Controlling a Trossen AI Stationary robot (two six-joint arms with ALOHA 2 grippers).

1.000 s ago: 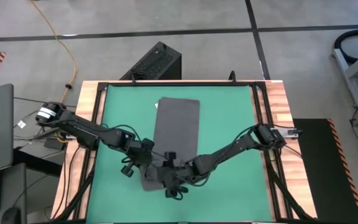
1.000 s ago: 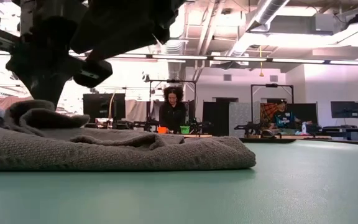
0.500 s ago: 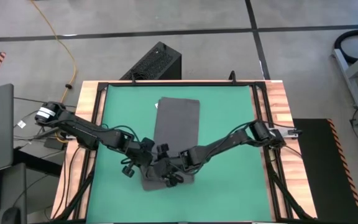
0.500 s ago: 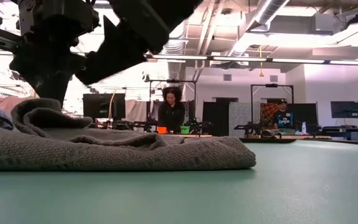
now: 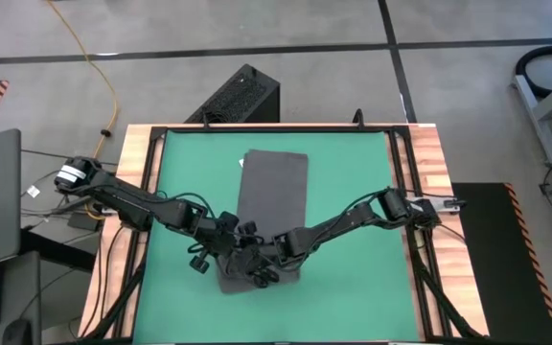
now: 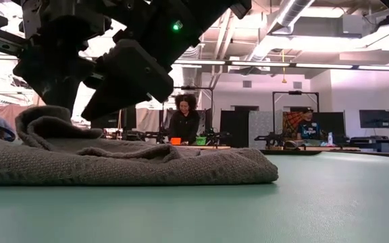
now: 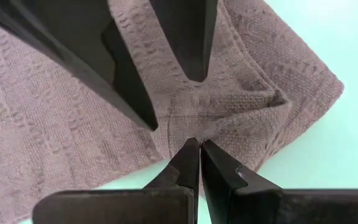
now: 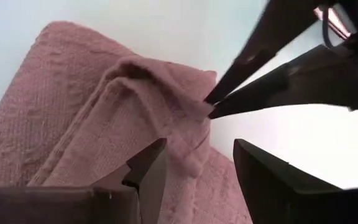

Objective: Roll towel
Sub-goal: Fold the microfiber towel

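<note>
A: From above we see the towel (image 5: pixel 272 206) lying lengthwise on the green mat (image 5: pixel 353 182), its near end bunched under both arms.

B: And the left gripper (image 7: pixel 197 152)?

A: We find it at the towel's near end, fingers pressed together on a raised fold of the cloth. In the right wrist view we see its tips (image 8: pixel 211 106) pinching that fold's edge.

B: In the low view we note the fold standing up as a hump (image 6: pixel 46 125) at the towel's left part, the rest lying flat.

A: The right gripper (image 8: pixel 194 165) hangs just beside the left one, above the same fold. We see its fingers (image 8: pixel 151 165) well parted, with nothing between them.

B: In the room beyond the table we see three people (image 6: pixel 187 121).
</note>
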